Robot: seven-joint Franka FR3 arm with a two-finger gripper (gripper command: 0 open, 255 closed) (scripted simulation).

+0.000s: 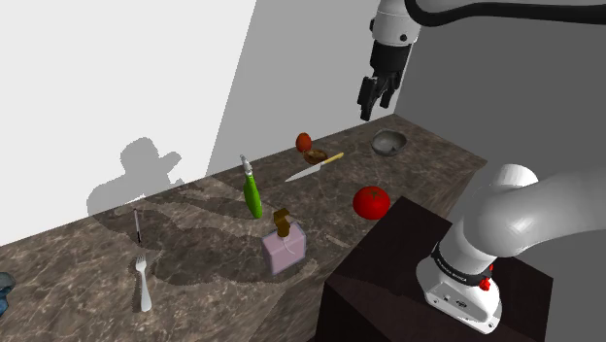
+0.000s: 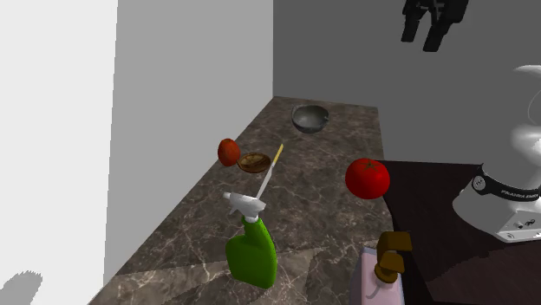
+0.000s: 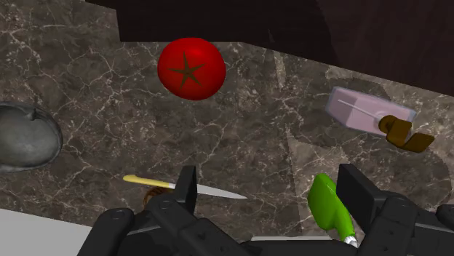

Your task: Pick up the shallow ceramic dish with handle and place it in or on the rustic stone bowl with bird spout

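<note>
The shallow brown dish with a handle (image 1: 316,155) (image 2: 254,162) lies on the dark marble counter (image 1: 194,262) beside a yellow-handled knife (image 1: 313,169) (image 2: 270,167). In the wrist view one finger hides most of the dish (image 3: 150,195). The grey stone bowl (image 1: 388,143) (image 2: 309,117) (image 3: 23,140) stands farther along the counter near the corner. My gripper (image 1: 377,105) (image 2: 420,40) (image 3: 271,190) hangs high above the counter, over the stretch near the tomato. It is open, with nothing between its fingers.
A red tomato (image 1: 370,201) (image 2: 367,178) (image 3: 190,68) sits near the stand (image 1: 388,277). A green spray bottle (image 1: 252,191) (image 2: 251,249), a pink perfume bottle (image 1: 284,248) (image 3: 367,110), a reddish round object (image 1: 304,142) (image 2: 228,152) and a fork (image 1: 144,282) share the counter.
</note>
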